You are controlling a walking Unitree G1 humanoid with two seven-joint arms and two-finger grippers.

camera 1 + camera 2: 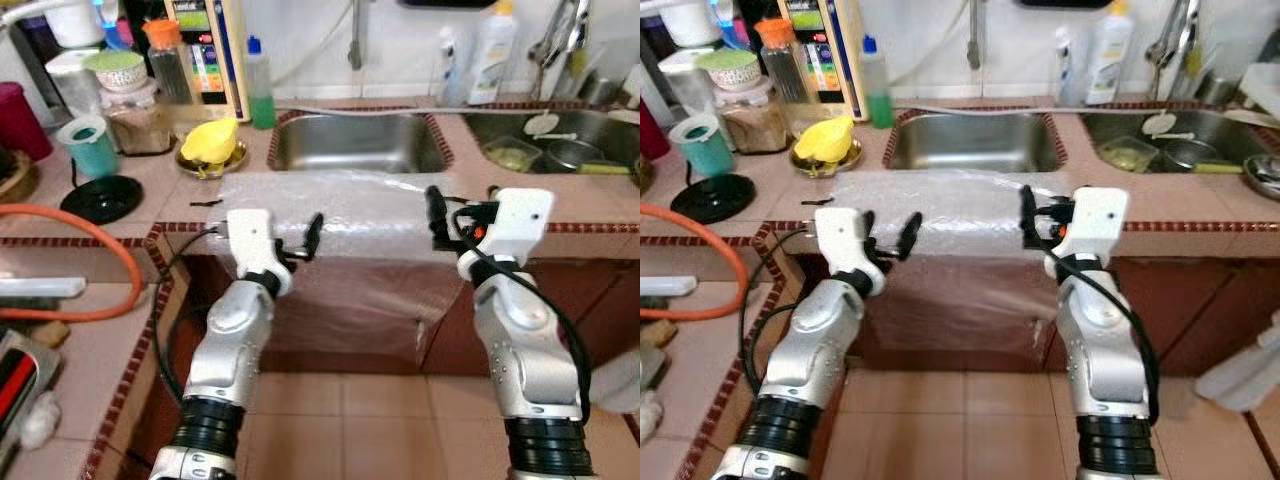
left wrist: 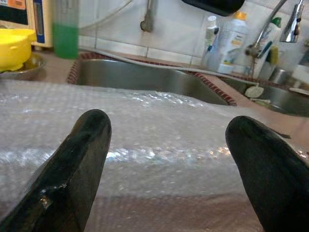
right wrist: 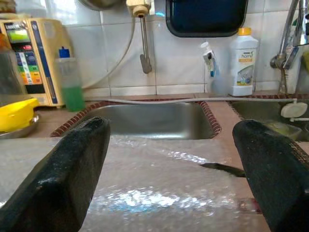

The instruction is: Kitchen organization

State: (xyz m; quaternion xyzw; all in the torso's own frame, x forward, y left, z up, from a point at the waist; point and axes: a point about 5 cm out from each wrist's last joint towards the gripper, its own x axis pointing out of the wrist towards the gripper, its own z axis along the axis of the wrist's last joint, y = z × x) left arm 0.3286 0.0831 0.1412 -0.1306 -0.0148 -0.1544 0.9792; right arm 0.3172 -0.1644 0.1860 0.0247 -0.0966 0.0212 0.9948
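- The bench (image 1: 120, 330) of pink tile with a dark red edge runs ahead of me and turns along my left side.
- The steel sink (image 1: 355, 142) is sunk into the bench straight ahead; I place everything else from it.
- A sheet of bubble wrap (image 1: 340, 205) lies on the bench just in front of the sink and hangs down over the front edge.
- My left claw (image 1: 300, 240) is at the sheet's front edge, left of the sink's middle, fingers spread and gripping nothing.
- My right claw (image 1: 437, 215) is at the same edge, level with the sink's right corner, fingers wide apart and likewise released.
- A white detergent bottle (image 3: 246, 63) stands behind the sink's right end, against the wall tiles.
- A bottle of green liquid (image 1: 260, 95) stands at the sink's back left corner.
- A yellow lemon squeezer (image 1: 210, 142) sits on a metal dish just left of the sink.
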